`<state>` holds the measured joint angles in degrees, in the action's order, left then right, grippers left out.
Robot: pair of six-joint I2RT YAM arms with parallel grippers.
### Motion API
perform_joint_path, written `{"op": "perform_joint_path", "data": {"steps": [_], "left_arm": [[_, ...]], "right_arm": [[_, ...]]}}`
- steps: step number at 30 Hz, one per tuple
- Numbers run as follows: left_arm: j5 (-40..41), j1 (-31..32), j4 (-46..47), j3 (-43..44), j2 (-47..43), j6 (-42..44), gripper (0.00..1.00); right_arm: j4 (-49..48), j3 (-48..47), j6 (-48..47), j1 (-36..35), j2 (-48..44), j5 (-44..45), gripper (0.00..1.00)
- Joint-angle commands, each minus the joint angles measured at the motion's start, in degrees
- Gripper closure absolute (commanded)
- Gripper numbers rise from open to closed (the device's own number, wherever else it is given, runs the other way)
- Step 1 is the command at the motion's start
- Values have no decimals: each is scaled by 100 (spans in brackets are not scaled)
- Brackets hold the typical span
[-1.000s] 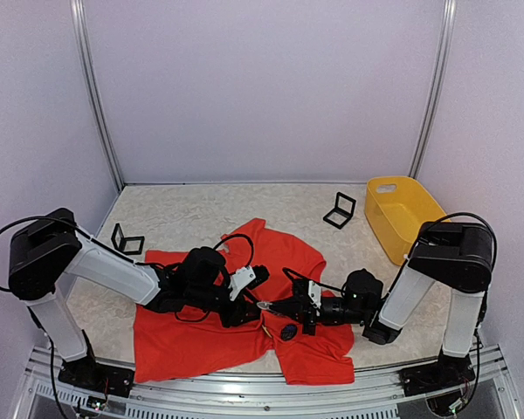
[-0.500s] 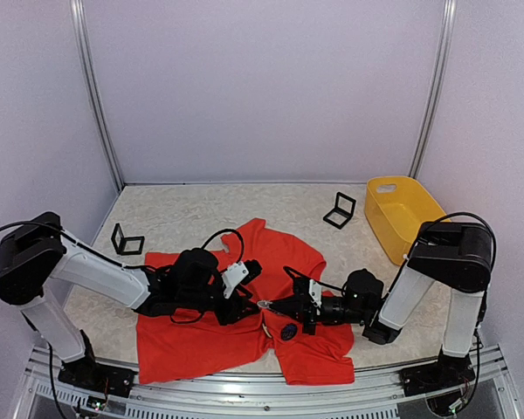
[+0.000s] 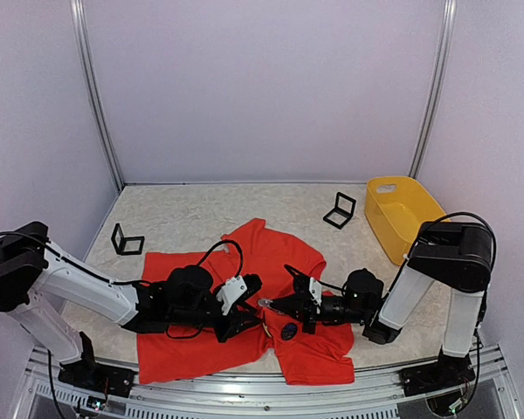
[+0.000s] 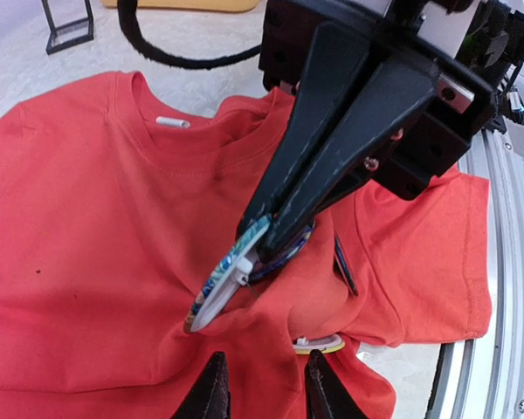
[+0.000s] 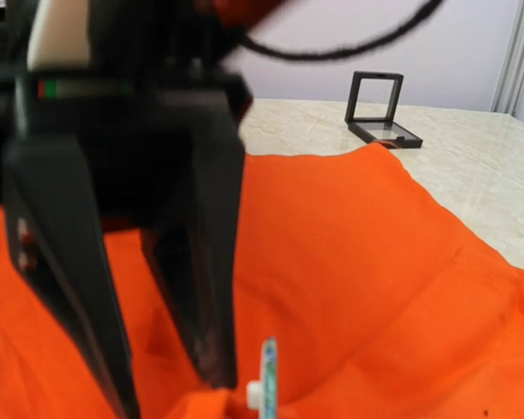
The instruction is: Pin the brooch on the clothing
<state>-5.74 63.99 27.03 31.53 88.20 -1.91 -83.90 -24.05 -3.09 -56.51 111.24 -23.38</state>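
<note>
The clothing [image 3: 201, 349], a red-orange T-shirt, lies crumpled between the two arms. My right gripper [image 3: 268, 305] reaches in from the right and is shut on the brooch [image 3: 263, 302]. In the left wrist view its black fingers [image 4: 332, 131] clamp the brooch [image 4: 220, 286], a round disc with a blue-green face and a white back. The disc's lower edge meets a raised fold of the clothing [image 4: 96, 218]. My left gripper [image 4: 264, 391] is closing round that fold just below. The right wrist view shows the brooch [image 5: 268, 375] edge-on over the clothing [image 5: 358, 262].
A yellow basket [image 3: 374, 214] stands at the back right. Two small black frames [image 3: 339, 209] [image 3: 127, 239] sit on the table. A yellow-rimmed white disc [image 4: 319, 343] peeks from under the fold. A dark round disc [image 3: 288, 331] lies on the shirt. The metal rail [image 4: 506, 262] runs close by.
My left arm has slid toward the near edge and higher over the shirt, and its jaws have narrowed onto the fabric fold. The right gripper and brooch have stayed in place.
</note>
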Motion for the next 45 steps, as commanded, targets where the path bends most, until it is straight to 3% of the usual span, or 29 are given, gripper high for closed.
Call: {"op": "perform_joint_path", "data": {"steps": [1, 8, 30, 31, 33, 37, 41, 45], "left_arm": [[-40, 40, 226, 286, 350, -19, 76], [162, 43, 184, 532, 653, -80, 99], [845, -24, 111, 790, 1128, -415, 100], [793, -21, 99, 774, 1124, -385, 93], [656, -11, 96, 702, 1041, -257, 67], [250, -28, 208, 190, 444, 238, 50], [-159, -122, 358, -181, -230, 635, 47], [-423, -253, 376, -176, -337, 779, 56]], "right_arm": [[-110, -22, 94, 13, 14, 4, 100], [4, -12, 82, 17, -100, -38, 100], [-222, 46, 685, -62, -279, -276, 100], [-201, 49, 683, -60, -295, -274, 100], [-197, 79, 623, -49, -312, -229, 100], [-184, 120, 566, 16, -284, -345, 100], [-171, 81, 500, 43, -250, -553, 100], [-175, 33, 510, 61, -260, -641, 100]]}}
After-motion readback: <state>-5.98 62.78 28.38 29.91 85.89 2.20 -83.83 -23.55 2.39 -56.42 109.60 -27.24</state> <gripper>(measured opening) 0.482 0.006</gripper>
